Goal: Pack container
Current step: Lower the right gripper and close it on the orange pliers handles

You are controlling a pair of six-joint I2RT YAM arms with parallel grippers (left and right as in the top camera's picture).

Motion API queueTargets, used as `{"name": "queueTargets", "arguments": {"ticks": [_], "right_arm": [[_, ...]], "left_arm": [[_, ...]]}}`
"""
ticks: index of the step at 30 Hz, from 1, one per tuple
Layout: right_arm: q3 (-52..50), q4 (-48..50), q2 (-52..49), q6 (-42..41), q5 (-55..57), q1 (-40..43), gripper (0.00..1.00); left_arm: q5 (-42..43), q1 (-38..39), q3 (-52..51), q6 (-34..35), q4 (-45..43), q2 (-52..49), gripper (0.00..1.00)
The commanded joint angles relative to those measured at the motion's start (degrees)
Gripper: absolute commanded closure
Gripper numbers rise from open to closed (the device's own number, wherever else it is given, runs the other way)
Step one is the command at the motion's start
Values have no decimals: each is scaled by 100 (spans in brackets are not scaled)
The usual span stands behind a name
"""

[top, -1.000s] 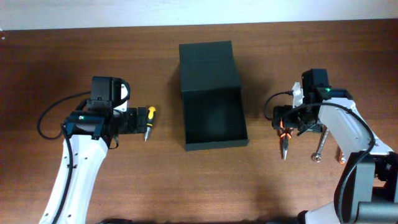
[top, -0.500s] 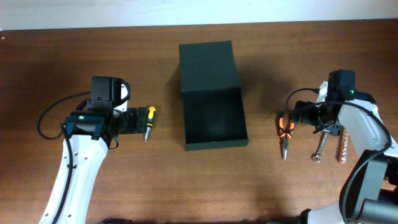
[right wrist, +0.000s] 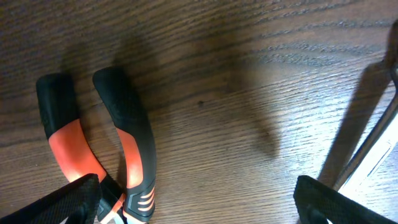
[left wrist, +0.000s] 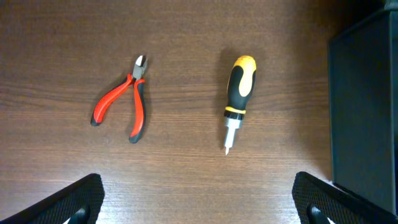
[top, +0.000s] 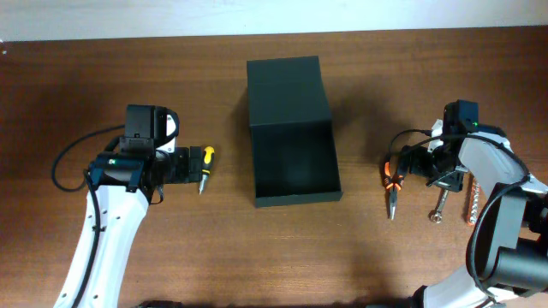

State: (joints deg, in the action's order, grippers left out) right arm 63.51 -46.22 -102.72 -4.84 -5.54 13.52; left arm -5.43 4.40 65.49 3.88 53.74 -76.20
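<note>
My left gripper (left wrist: 199,208) hangs over the wooden table (top: 103,68) with its jaws spread wide and nothing between them. Ahead of its fingers (left wrist: 74,199) lies a yellow-and-black screwdriver (left wrist: 238,99), its tip turned toward them. A pair of red-handled cutters (left wrist: 121,106) lies apart from the screwdriver, on the side away from the container.

The container (top: 291,158) sits beyond the screwdriver, open on top, with its flap lid (top: 287,90) laid back. It lies between my two grippers, well apart from each.

My right gripper (right wrist: 199,205) is low over the wood, also spread wide and empty. The orange-and-black pliers (right wrist: 93,143) lie just ahead of one finger, with their handle ends pointing away from it. By the other finger a bright metal tool (right wrist: 373,149) runs out of view at the edge. I touch none of these.
</note>
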Motion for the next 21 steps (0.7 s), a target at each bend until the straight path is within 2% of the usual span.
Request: {"name": "queueTargets", "arguments": {"ticks": [1, 9, 21], "right_arm": [[-37, 7, -20, 291, -116, -39, 1], [-37, 85, -22, 439, -136, -393, 1], [-37, 212, -33, 369, -133, -376, 1]], "left_arm": [[-59, -17, 101, -116, -63, 20, 1], [-59, -17, 101, -116, -74, 20, 1], [-59, -17, 101, -114, -74, 20, 1]]}}
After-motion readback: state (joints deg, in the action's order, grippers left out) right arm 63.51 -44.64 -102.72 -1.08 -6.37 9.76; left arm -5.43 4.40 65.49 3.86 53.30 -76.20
